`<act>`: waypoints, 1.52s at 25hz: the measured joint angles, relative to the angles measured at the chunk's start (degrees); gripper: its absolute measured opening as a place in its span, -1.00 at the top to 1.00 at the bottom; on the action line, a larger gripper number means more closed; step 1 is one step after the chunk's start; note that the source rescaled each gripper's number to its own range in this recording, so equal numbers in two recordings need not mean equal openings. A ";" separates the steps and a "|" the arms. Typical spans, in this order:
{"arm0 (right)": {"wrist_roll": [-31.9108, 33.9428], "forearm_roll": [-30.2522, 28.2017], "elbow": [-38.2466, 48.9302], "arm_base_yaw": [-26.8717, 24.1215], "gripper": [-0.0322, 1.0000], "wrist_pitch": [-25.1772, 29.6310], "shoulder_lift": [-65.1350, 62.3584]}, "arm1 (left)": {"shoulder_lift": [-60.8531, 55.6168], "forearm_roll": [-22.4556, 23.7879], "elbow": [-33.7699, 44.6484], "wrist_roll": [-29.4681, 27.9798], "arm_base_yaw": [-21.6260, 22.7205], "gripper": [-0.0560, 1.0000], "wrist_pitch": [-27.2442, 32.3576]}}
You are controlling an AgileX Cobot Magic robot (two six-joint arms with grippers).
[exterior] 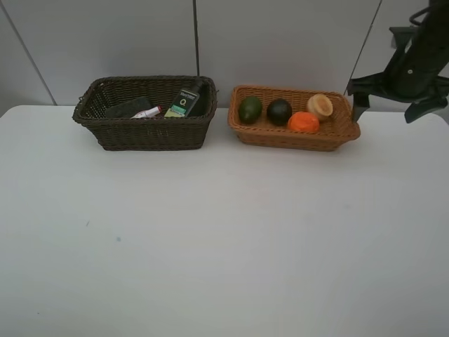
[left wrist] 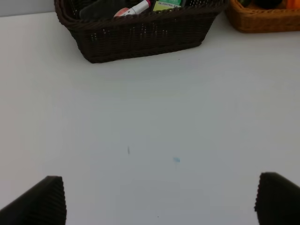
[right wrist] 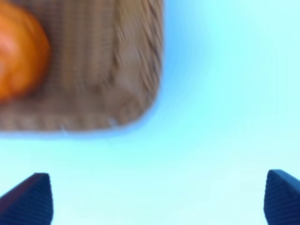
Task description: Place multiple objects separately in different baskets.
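Note:
The dark brown basket (exterior: pixel 146 130) holds a black eraser (exterior: pixel 128 107), a white marker with pink tip (exterior: pixel 147 112) and a black bottle (exterior: pixel 185 102). I see no pink bottle. The light tan basket (exterior: pixel 295 137) holds the green avocado-like fruit (exterior: pixel 250 109), the dark mangosteen (exterior: pixel 279 111), the orange (exterior: pixel 304 122) and the peach-coloured fruit (exterior: pixel 320 105). My right gripper (exterior: pixel 388 98) is open and empty, above the tan basket's right end; its blurred wrist view shows the orange (right wrist: pixel 18 51) and a basket corner (right wrist: pixel 122 89). My left gripper (left wrist: pixel 157 201) is open and empty over the table, in front of the dark basket (left wrist: pixel 140 37).
The white table (exterior: pixel 224 239) stretches in front of both baskets. A grey wall stands close behind them. Two small marks (left wrist: pixel 176 160) lie on the table near the left gripper. The tan basket's corner (left wrist: pixel 262 21) shows in the left wrist view.

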 joint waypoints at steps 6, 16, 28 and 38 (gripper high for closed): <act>2.38 0.30 17.51 0.00 -1.00 -0.80 -20.25 | 0.00 0.00 0.00 0.00 0.00 -0.98 0.00; 2.62 3.11 36.74 0.00 -1.00 2.31 -60.34 | 0.00 0.00 0.00 0.00 0.00 -0.98 0.00; -4.76 4.78 41.13 0.00 -1.00 5.59 -98.24 | 0.00 0.00 0.00 0.00 0.00 -0.98 0.00; -9.40 6.57 43.68 -0.35 -1.00 7.70 -100.17 | 0.00 0.00 0.00 0.00 0.00 -0.98 0.00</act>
